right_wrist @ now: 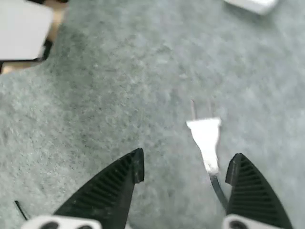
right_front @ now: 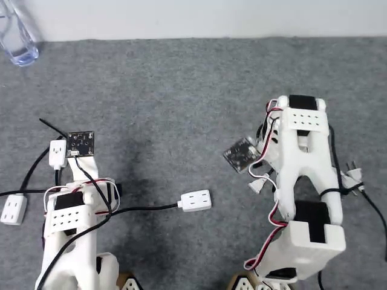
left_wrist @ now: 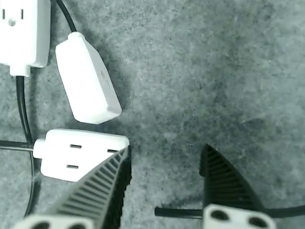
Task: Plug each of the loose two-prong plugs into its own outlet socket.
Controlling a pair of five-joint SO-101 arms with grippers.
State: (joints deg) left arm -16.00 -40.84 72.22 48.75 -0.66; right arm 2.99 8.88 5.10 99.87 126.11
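The small white plastic 2-prong plug (right_wrist: 206, 136) lies flat between the wide jaws of the right gripper (right_wrist: 187, 162). It looks light, rigid and slick: pinch its body, not the thin prongs (right_wrist: 193, 109) or the limp cord (right_wrist: 217, 183). The left gripper (left_wrist: 167, 160) gapes wide too.

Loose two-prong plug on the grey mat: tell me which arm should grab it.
Right. The right pincer, open, hovers over the plug, which lies in line with its gap. The left pincer, also open, sits by an outlet socket instead.

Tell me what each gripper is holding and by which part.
Nothing is held. The left gripper is open beside a socket; the right gripper is open over a plug.
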